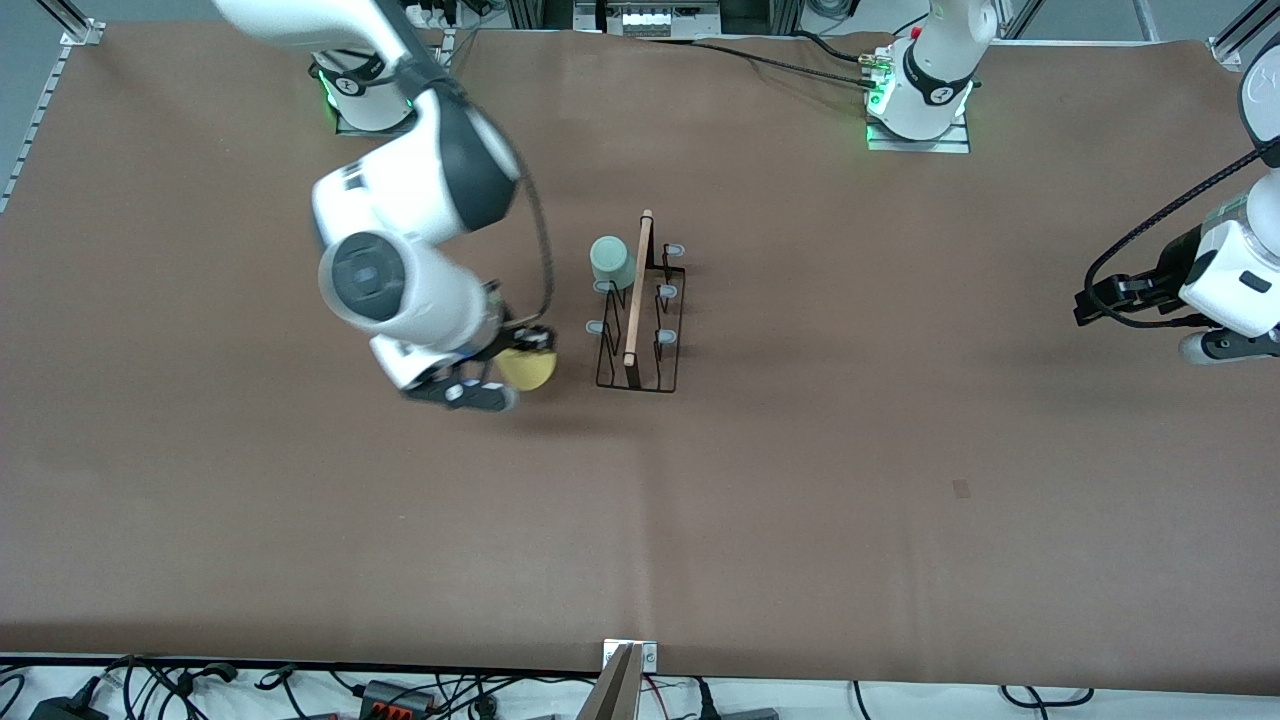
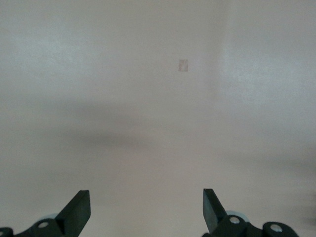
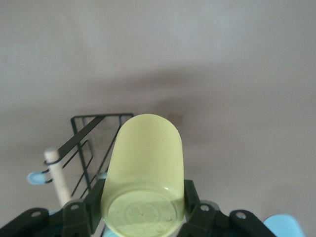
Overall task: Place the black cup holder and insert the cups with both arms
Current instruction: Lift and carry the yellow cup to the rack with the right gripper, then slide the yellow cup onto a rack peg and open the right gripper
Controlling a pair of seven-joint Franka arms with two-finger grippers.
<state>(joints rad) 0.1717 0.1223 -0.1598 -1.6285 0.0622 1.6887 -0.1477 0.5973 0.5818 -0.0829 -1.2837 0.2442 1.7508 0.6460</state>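
The black cup holder (image 1: 640,310) stands upright mid-table, its wooden rod (image 1: 637,290) along the top. A mint green cup (image 1: 611,260) hangs on one of its prongs, on the side toward the right arm's end of the table. My right gripper (image 1: 515,355) is shut on the yellow cup (image 1: 530,372), held on its side just beside the holder. In the right wrist view the yellow cup (image 3: 145,163) sits between the fingers (image 3: 81,210) with the holder (image 3: 81,128) just past it. My left gripper (image 1: 1090,303) waits open and empty (image 2: 145,207) over bare table at the left arm's end. The light blue cup is partly in view at the bottom right of the right wrist view.
The brown table mat (image 1: 850,450) covers the table. A small dark mark (image 1: 961,488) lies on it nearer the front camera, and it also shows in the left wrist view (image 2: 183,65). A camera mount (image 1: 625,680) and cables line the near edge.
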